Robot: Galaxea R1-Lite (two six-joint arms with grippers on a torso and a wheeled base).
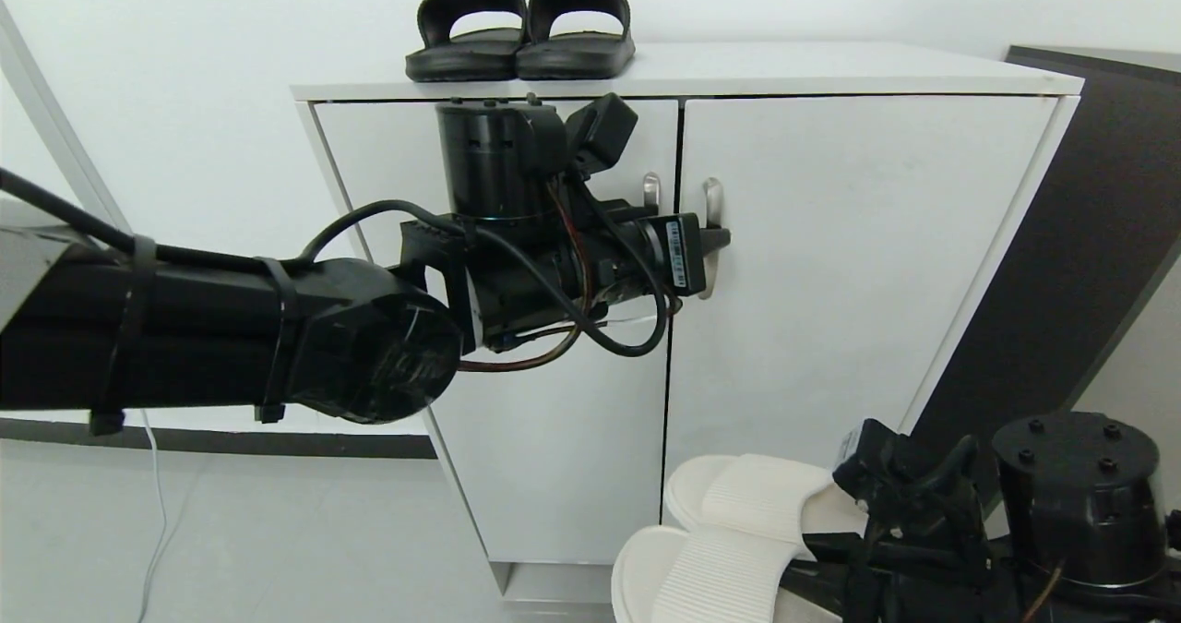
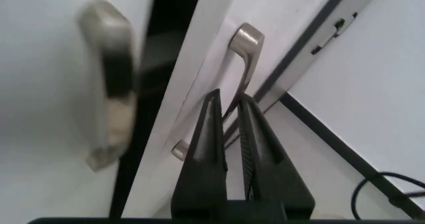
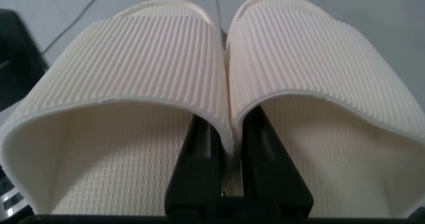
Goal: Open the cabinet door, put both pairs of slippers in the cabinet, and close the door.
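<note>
The left gripper (image 1: 720, 238) reaches level to the front of the cabinet (image 1: 830, 74), its fingers drawn together on the handle (image 2: 247, 41) of the right door (image 1: 858, 263). The thin bar passes between the fingertips. The handle's long axis is upright and the fingers straddle it crosswise, so the pull should come straight back along the arm. The hinge side lies far off on the gripper's right. The other handle (image 1: 651, 189), on the left door (image 1: 387, 152), sits just beside the gripper on its left. A dark seam runs between the two doors. The wrist view there is blurred, so the right door may be slightly ajar, but I cannot tell. The black slippers (image 1: 521, 37) stand side by side on the cabinet top, above this gripper and to its left. Well below it and to its right, the right gripper (image 3: 229, 174) is clamped on the white slippers (image 3: 166, 64), pinching the two inner strap edges together. That pair hangs in front of the right door's lower part, so the swinging door could meet it.
</note>
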